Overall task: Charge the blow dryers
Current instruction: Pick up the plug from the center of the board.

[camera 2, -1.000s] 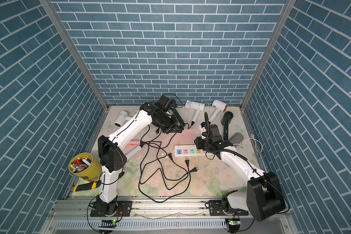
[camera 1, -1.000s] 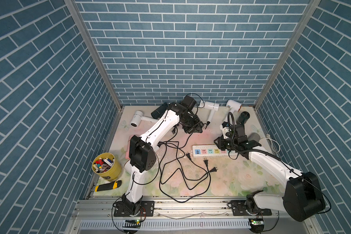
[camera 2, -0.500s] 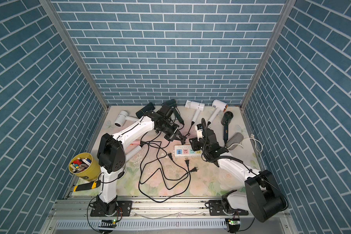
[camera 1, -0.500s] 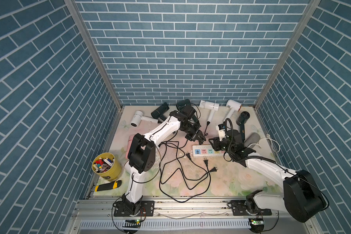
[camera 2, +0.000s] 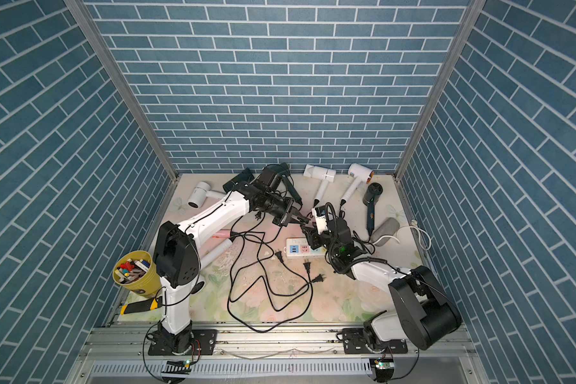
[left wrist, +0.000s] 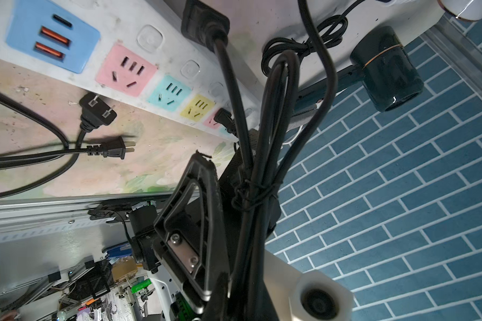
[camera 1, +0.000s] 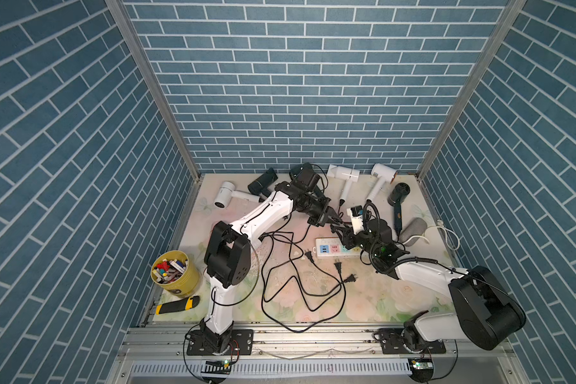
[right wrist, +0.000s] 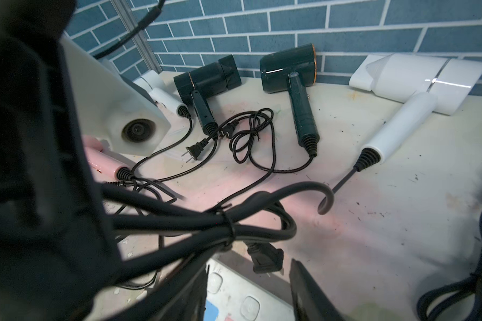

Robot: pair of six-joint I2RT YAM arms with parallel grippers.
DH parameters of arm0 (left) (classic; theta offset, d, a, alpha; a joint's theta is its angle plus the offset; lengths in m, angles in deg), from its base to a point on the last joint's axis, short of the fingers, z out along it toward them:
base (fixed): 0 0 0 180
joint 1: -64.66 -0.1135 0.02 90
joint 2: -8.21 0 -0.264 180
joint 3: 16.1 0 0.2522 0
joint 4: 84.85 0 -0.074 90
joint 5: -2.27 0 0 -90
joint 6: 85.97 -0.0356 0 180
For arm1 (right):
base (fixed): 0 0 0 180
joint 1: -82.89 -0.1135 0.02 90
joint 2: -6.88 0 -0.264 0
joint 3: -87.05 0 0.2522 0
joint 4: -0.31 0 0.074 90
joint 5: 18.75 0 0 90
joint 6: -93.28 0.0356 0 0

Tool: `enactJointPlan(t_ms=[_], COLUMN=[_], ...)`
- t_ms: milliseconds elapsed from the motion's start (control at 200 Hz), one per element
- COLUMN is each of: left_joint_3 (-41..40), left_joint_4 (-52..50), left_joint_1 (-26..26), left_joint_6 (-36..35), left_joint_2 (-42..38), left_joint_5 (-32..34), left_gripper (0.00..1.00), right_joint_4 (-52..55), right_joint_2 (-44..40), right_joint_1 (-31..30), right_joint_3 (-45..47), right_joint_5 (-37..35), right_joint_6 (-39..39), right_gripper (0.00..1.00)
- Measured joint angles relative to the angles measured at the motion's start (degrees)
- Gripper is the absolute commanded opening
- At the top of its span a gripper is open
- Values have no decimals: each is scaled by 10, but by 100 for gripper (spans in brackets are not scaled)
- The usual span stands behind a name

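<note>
My left gripper (camera 1: 333,217) (camera 2: 305,219) (left wrist: 226,180) is shut on a tied bundle of black cord (left wrist: 258,191) (right wrist: 228,225). The cord's plug (left wrist: 205,23) (right wrist: 266,259) hangs just over the white power strip (camera 1: 328,249) (camera 2: 296,250) (left wrist: 162,55). My right gripper (camera 1: 341,229) (camera 2: 308,230) (right wrist: 251,294) is open beside it, with the plug between its fingers (right wrist: 309,291) and untouched. Along the back wall lie white blow dryers (camera 1: 225,197) (camera 1: 345,174) (camera 1: 383,174) and dark ones (camera 1: 263,181) (camera 1: 399,196). A pink one (camera 2: 222,235) is partly hidden under my left arm.
Loose black cords with free plugs (camera 1: 338,266) sprawl over the mat in front of the strip. A grey rounded cylinder (camera 1: 413,229) lies at the right. A yellow cup of pens (camera 1: 173,272) and a yellow-black knife (camera 1: 177,305) sit at the front left.
My left gripper moved the cord bundle only a little, near the power strip. My right gripper shifted left to meet it and its jaws spread wider.
</note>
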Motion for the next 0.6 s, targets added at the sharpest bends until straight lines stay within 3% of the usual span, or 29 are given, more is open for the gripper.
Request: enactJointPlan(t_ms=[275,600], left_joint_3=[0,-1], left_joint_4=[5,14], left_joint_1=[0,2], left_joint_6=[16,35], left_joint_2=[-5,-12], left_joint_5=[0,1], left_gripper=[0,0], right_joint_4=[-62,-214], right_joint_2=[21,135], right_joint_1=[0,0], right_joint_3=[30,32], right_joint_5=[-4,16], right_joint_6=[-34,-40], right_gripper=[44,39])
